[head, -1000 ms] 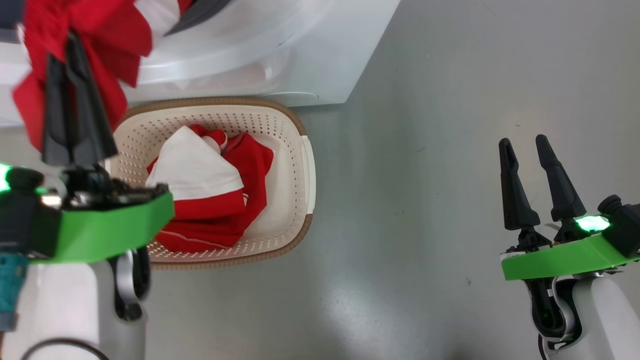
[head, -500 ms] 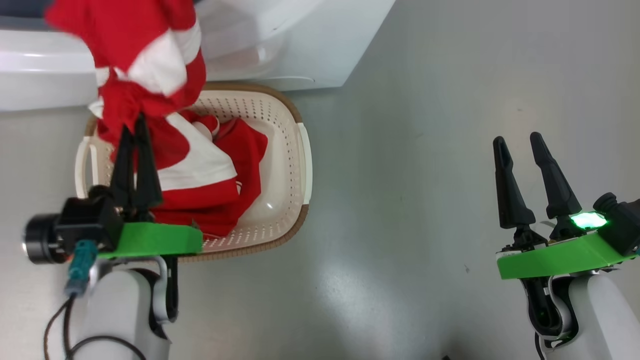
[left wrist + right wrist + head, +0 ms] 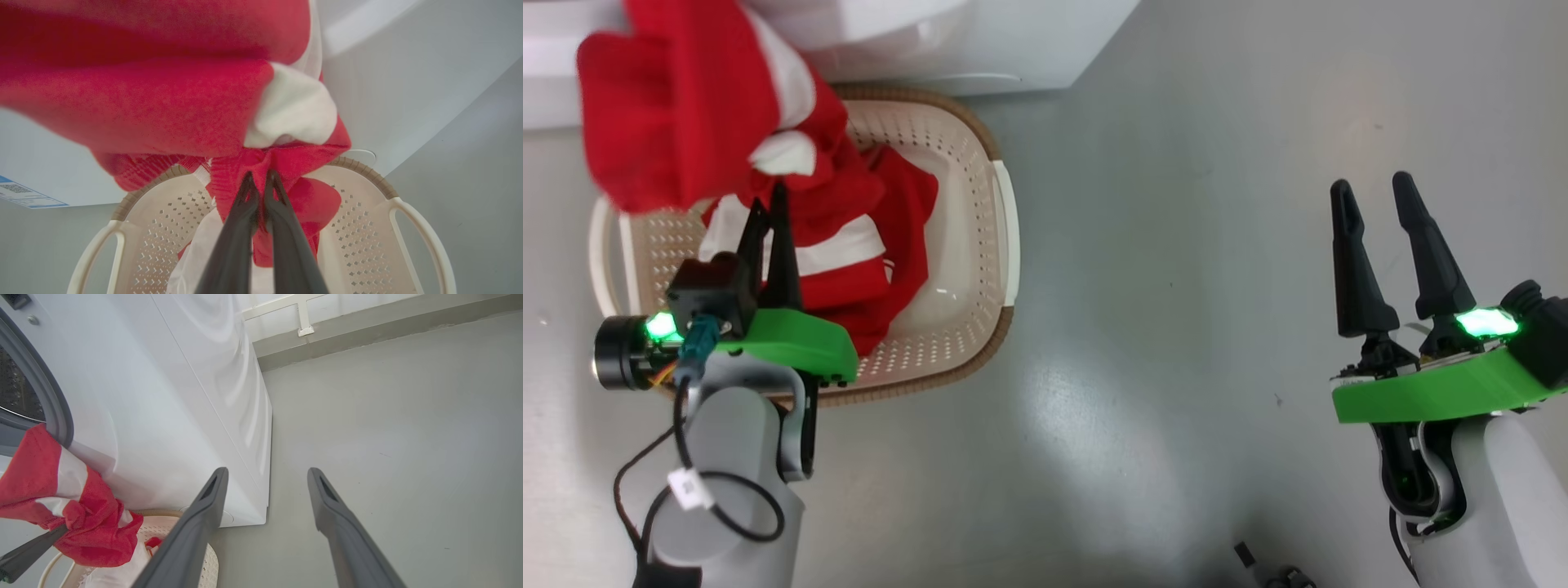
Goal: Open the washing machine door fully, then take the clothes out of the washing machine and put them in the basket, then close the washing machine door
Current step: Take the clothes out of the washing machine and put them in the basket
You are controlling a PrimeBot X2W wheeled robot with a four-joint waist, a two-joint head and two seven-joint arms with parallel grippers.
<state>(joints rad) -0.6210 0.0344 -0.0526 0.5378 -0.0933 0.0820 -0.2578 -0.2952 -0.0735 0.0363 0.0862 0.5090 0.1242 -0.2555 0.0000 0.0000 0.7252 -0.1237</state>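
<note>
**Head view: left gripper clamping red clothes above the basket**

Head view is showing the left gripper [image 3: 766,200] pinching the clothes [image 3: 678,106], its two dark fingers pressed together on a fold of the red and white cloth. The bundle is hanging over the left half of the basket [image 3: 968,269], which is sitting on the grey floor [image 3: 1176,245] just in front of the washing machine [image 3: 980,41]. Another red and white garment [image 3: 903,220] is lying inside the basket. Left wrist view is showing the fingertips [image 3: 246,194] closed and buried in the cloth, with the basket's perforated bottom beyond them. The right gripper [image 3: 1372,186] is hovering well apart over bare floor, its fingers spread wide and holding nothing.
</note>
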